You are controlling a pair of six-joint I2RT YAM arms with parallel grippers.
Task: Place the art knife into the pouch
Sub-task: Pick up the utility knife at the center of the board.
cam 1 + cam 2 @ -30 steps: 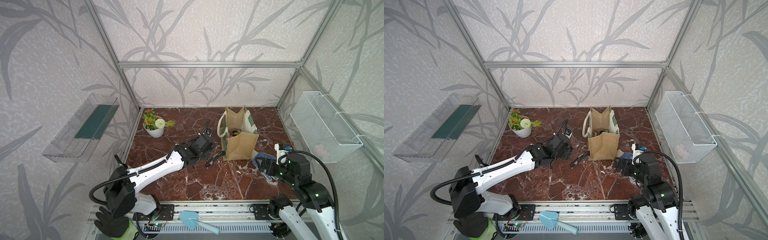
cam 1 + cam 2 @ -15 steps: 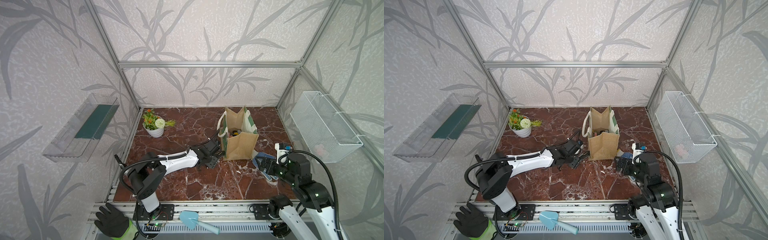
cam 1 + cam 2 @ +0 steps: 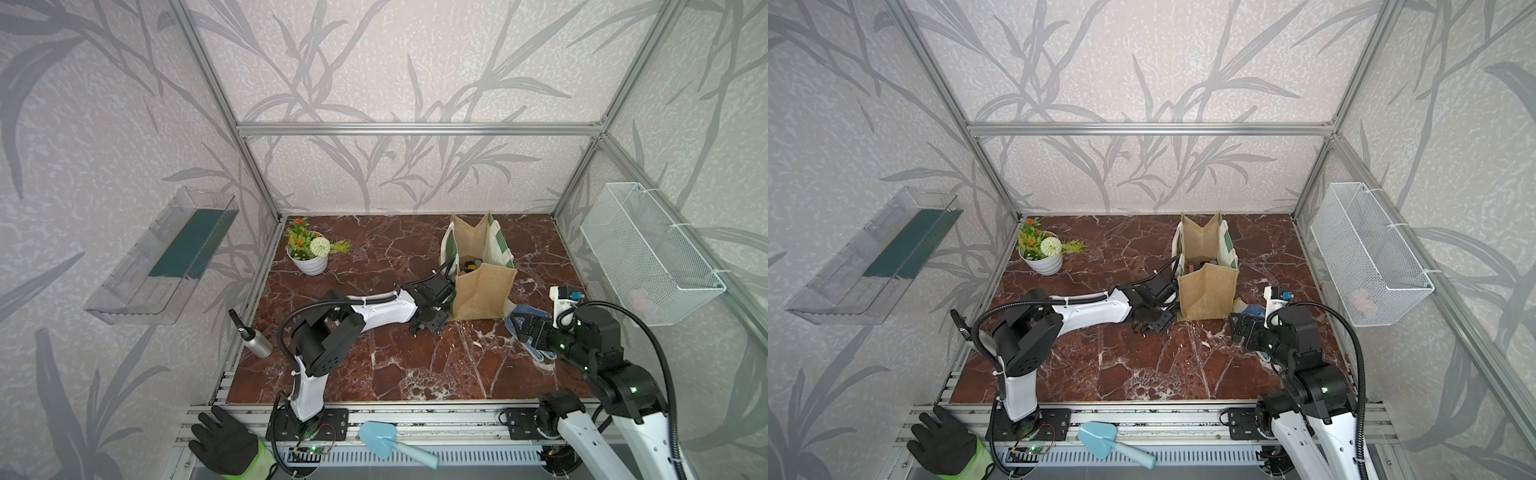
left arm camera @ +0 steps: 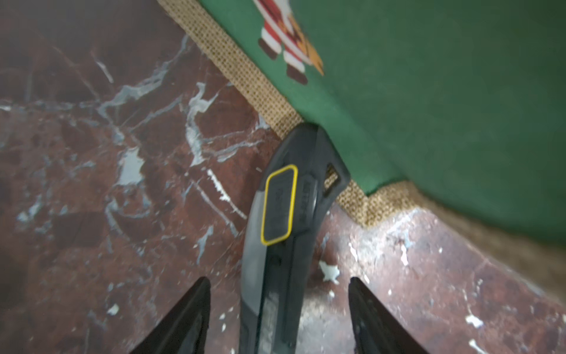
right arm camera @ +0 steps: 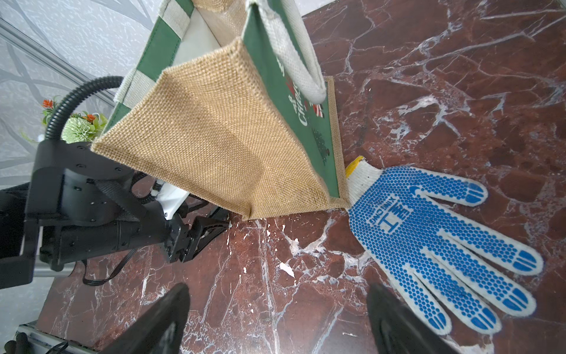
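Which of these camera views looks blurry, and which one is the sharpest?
Left wrist view: soft and smeared, the art knife and the print on the pouch lack crisp edges. Right wrist view: sharpest, the dots on the glove and the jute weave read clearly. In both top views: even light, in focus.

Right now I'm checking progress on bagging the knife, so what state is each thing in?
Pouch: upright, mouth open.
Knife: flat on the table, outside the pouch, one end at its base.
Left pincer: open, straddling the knife, not gripping.
Right pincer: open, empty.
Glove: flat on the table beside the pouch.
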